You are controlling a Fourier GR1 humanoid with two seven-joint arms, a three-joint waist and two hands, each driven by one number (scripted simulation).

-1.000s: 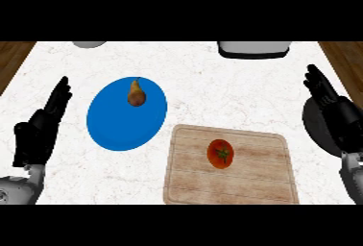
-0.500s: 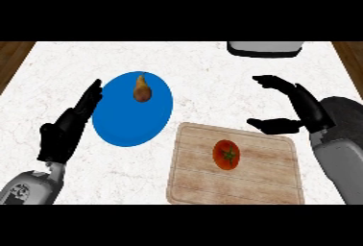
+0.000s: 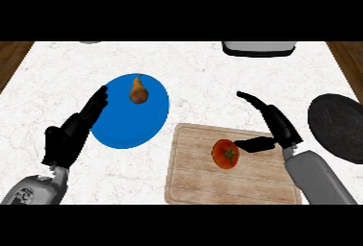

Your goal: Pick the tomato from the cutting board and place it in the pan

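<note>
A red tomato [image 3: 225,153] with a green stem lies on the wooden cutting board [image 3: 212,185] at lower centre. My right hand [image 3: 275,126] hovers open just right of the tomato, its thumb reaching toward it and its fingers arched up and away; it does not touch the tomato. The dark pan [image 3: 340,125] sits at the right edge, partly cut off. My left hand [image 3: 71,137] rests open at the left, fingers straight, over the left rim of the blue plate [image 3: 135,122].
A brown pear [image 3: 138,91] lies on the blue plate's upper part. A grey and white appliance [image 3: 259,47] stands at the counter's back edge. Wooden floor shows past both far corners of the white marble counter.
My right hand has come down and left, closer to the tomato. My right arm now hides less of the pan at the right. My left hand has stayed over the plate's left rim.
</note>
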